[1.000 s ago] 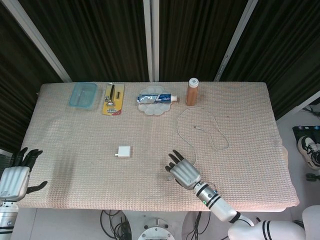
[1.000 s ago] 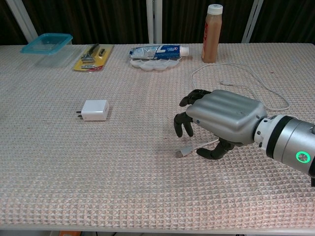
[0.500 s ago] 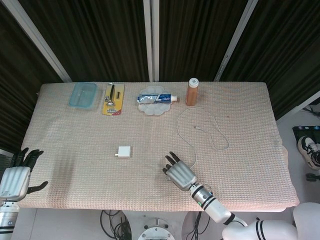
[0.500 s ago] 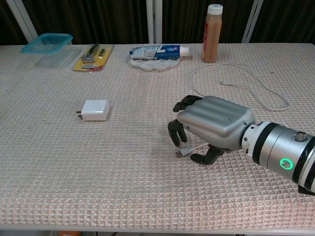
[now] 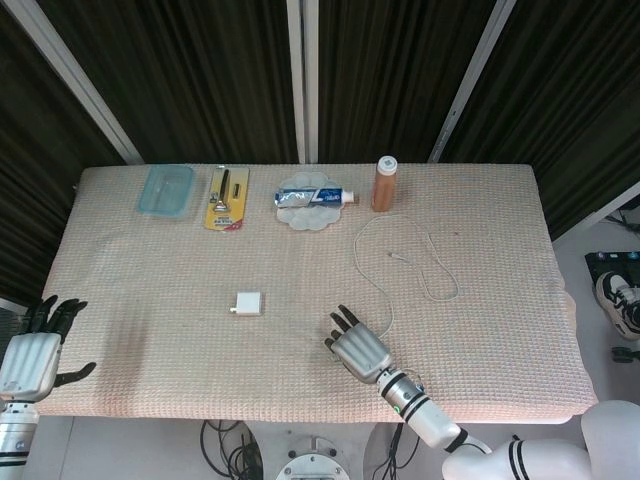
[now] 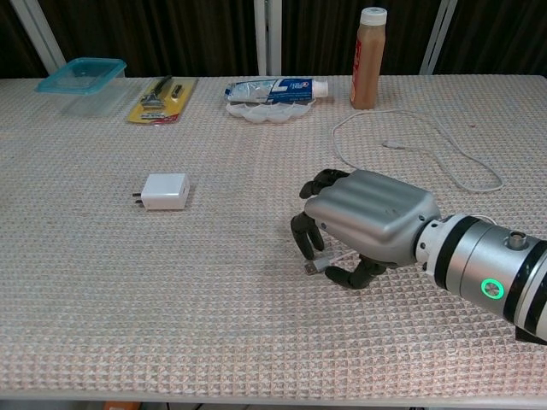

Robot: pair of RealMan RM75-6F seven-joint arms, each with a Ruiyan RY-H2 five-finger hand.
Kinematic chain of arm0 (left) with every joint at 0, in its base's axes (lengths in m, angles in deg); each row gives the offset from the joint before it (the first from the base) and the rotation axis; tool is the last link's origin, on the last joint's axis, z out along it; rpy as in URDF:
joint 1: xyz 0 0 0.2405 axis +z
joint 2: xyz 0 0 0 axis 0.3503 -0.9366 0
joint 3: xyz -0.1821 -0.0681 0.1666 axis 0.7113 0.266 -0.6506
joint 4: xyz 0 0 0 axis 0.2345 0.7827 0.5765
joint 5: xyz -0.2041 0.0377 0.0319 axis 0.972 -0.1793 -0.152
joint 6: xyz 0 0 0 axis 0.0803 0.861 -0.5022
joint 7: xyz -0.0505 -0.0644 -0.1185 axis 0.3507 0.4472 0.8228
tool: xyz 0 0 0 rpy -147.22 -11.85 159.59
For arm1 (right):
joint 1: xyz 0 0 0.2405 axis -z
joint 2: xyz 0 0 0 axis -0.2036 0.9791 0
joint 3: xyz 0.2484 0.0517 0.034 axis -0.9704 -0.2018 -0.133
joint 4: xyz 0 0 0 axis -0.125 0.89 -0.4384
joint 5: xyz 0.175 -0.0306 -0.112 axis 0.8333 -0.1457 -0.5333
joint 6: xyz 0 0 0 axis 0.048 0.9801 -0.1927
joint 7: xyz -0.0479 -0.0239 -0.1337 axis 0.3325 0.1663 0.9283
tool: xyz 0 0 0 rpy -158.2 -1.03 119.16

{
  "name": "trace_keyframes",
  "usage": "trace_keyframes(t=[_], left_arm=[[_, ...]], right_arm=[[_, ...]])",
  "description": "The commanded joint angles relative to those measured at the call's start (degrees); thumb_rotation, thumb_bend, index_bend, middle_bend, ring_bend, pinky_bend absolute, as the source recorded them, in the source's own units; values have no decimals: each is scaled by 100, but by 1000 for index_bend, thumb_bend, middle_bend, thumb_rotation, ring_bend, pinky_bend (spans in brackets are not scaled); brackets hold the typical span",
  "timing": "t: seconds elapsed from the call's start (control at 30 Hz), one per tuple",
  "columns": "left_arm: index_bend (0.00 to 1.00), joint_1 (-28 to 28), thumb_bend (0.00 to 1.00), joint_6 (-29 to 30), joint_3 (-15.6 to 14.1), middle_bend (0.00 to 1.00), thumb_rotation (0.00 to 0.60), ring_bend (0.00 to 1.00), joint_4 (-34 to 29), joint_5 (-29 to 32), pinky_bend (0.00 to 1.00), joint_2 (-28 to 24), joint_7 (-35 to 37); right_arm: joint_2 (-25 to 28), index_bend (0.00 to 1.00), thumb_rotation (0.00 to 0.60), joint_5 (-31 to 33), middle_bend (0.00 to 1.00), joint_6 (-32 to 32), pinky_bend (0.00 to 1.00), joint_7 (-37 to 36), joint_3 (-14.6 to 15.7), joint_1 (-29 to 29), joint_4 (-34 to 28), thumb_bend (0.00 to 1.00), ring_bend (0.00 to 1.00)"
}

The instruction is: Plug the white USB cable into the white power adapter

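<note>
1. White power adapter [image 6: 165, 191] lying flat on the woven table cover [image 6: 128, 325], prongs toward the left in the chest view; also seen near mid-table in the head view [image 5: 248, 303].
2. White USB cable [image 6: 453, 162] looping from the far right of the table toward the near side, one small plug end [image 6: 393, 144] resting inside the loop, the metal USB plug [image 6: 314, 266] lying on the cover.
3. Right hand [image 6: 363, 224] lowered palm-down over the USB plug, fingers [image 6: 305, 235] curled toward the cover, thumb [image 6: 346, 275] just beside the plug.
4. Cannot tell whether the plug is pinched or only touched; tip of the plug poking out between thumb and fingers.
5. Same right hand in the head view [image 5: 358, 347], near the front edge, well apart from the adapter.
6. Left hand [image 5: 35, 350] off the front-left corner of the table, fingers spread, holding nothing; seen only in the head view.
7. Along the far edge, left to right: teal container [image 6: 81, 74], yellow razor pack [image 6: 161, 90], toothpaste tube [image 6: 273, 88] lying across a white dish [image 6: 256, 111], brown bottle [image 6: 367, 58] with a white cap standing upright.
8. Bottle just beyond the cable's far loop.
</note>
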Motion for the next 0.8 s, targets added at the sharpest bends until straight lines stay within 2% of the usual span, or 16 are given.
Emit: trace_keyframes(t=[0.03, 0.37, 0.8], left_arm=[[161, 0, 36, -5, -1, 123, 600, 0, 5, 6, 0, 0, 2], [161, -11, 37, -37, -7, 123, 600, 0, 19, 19, 0, 10, 2], [161, -25, 37, -60, -9, 123, 600, 0, 40, 22, 0, 0, 35]], right_arm=[[13, 465, 600, 14, 415, 41, 67, 44, 40, -12, -18, 302, 101], [59, 470, 600, -11, 417, 254, 51, 148, 227, 26, -51, 303, 101], [-36, 503, 600, -3, 432, 350, 51, 113, 238, -9, 37, 310, 121]])
